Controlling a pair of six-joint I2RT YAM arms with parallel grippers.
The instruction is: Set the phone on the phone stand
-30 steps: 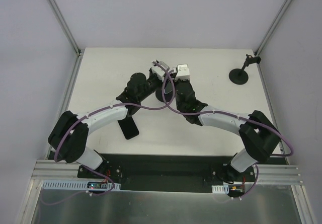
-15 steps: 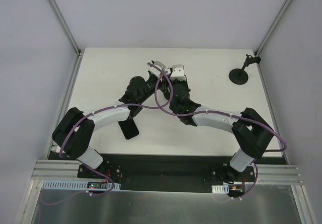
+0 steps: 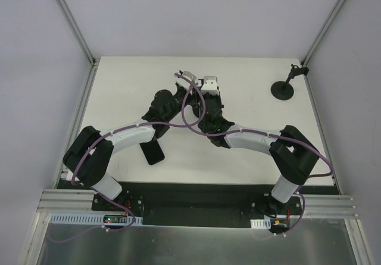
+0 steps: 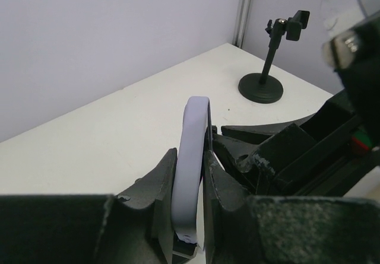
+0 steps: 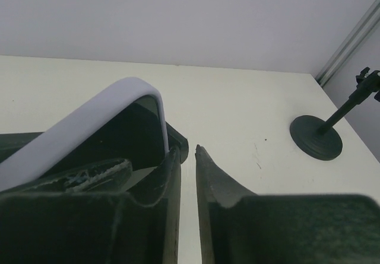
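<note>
The phone (image 4: pixel 193 133), in a pale lilac case, is held at the phone stand (image 3: pixel 284 87), towards mid-bench; it is clamped edge-on between the fingers of the left tool (image 4: pixel 190 160); the right tool (image 5: pixel 186 151) is narrowed to a slit, with nothing seen inside it, and the phone's rim lies just beside one finger; a dark flat slab (image 3: pixel 153 153) lies on the bench (image 3: pixel 256 158), farther from the stand.
</note>
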